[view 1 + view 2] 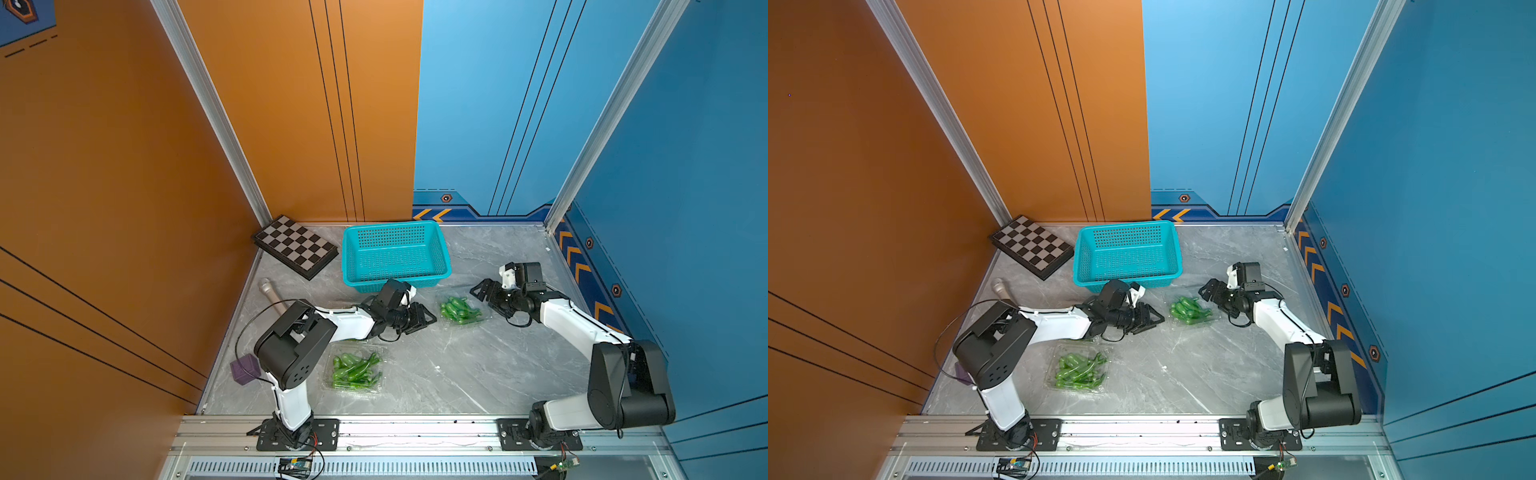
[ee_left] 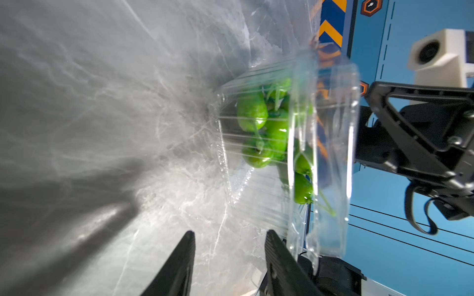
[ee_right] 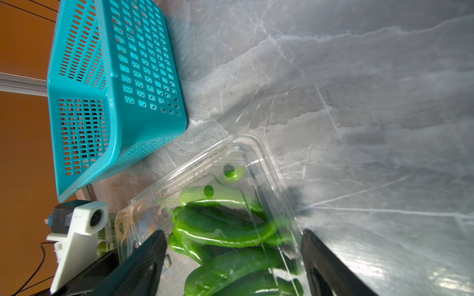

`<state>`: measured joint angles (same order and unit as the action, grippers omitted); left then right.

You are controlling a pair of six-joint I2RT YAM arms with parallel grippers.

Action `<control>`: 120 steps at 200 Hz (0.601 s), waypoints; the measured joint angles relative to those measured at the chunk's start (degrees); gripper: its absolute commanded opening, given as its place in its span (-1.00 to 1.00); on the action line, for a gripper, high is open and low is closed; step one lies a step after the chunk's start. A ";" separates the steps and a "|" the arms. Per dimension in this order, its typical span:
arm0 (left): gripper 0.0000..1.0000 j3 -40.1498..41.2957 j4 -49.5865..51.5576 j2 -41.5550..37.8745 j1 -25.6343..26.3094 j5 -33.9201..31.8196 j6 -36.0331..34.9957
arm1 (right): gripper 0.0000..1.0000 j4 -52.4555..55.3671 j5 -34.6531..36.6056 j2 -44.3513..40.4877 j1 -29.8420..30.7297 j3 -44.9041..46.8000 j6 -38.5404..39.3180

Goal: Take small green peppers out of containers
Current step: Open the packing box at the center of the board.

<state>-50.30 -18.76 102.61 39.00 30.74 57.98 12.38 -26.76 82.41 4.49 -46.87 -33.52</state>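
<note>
Container [image 1: 484, 319] rim between left pincer [image 1: 428, 316], right pincer [image 1: 483, 301], both spread

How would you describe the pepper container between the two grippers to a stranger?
Find the teal basket at the back. Near its front right corner lies a clear container of green peppers. Only this one sits between the left gripper and the right gripper.

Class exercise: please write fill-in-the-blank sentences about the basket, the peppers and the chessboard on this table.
1. The teal basket is ____ inside.
2. The peppers in the clear container are ____ in colour.
3. The chessboard lies in the corner by the ____ wall.

Missing words: empty; green; orange.
</note>
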 measured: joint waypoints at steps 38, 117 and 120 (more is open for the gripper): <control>-0.04 0.11 -0.92 -0.52 -0.07 0.50 0.22 | 0.68 0.00 0.02 0.00 0.17 0.00 0.00; -0.05 -0.02 -1.18 0.37 -0.11 1.07 0.22 | 0.67 0.00 0.00 0.00 0.46 -0.22 0.00; -0.05 -0.09 -1.18 0.55 -0.11 1.07 0.22 | 0.67 0.00 0.00 0.00 0.46 -0.22 0.00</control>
<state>-50.39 -19.94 103.15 38.89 31.81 58.19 12.38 -26.76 82.41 4.95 -47.09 -33.52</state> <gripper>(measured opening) 0.473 0.838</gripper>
